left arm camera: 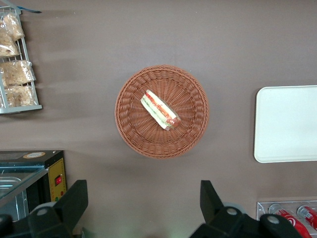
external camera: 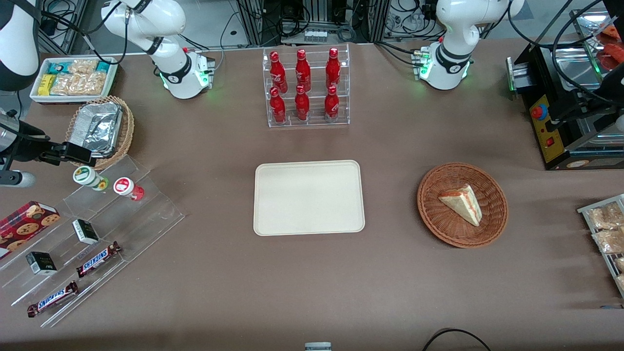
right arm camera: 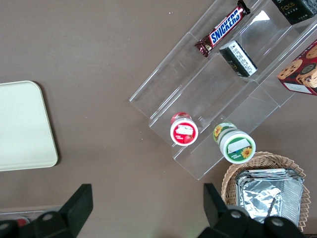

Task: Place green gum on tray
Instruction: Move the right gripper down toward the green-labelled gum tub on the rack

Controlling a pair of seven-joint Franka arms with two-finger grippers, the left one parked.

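Front and wrist views of the desk (external camera: 204,273). The green gum (external camera: 89,177) stands on the top step of a clear acrylic stepped stand (external camera: 122,219) at the left of the front frame, toward the working arm's end of the desk. It sits just beside the red-lidded canister (external camera: 128,187), the two apart, and close in front of a wicker basket holding foil trays (external camera: 100,130).

The claw (external camera: 73,153) hangs at the left edge of the front frame, above the basket's rim and high above the green gum, well clear of it. In the right wrist view the green gum (right arm camera: 234,144) and the red-lidded canister (right arm camera: 184,130) lie beyond the tips of the two dark fingers (right arm camera: 77,203), which are spread wide and hold nothing.

The tray (external camera: 308,198) lies flat at the centre of the front frame, well apart from the stand, with nothing on it. On lower steps of the stand lie two Snickers bars (external camera: 97,259) and small dark boxes (external camera: 85,231).
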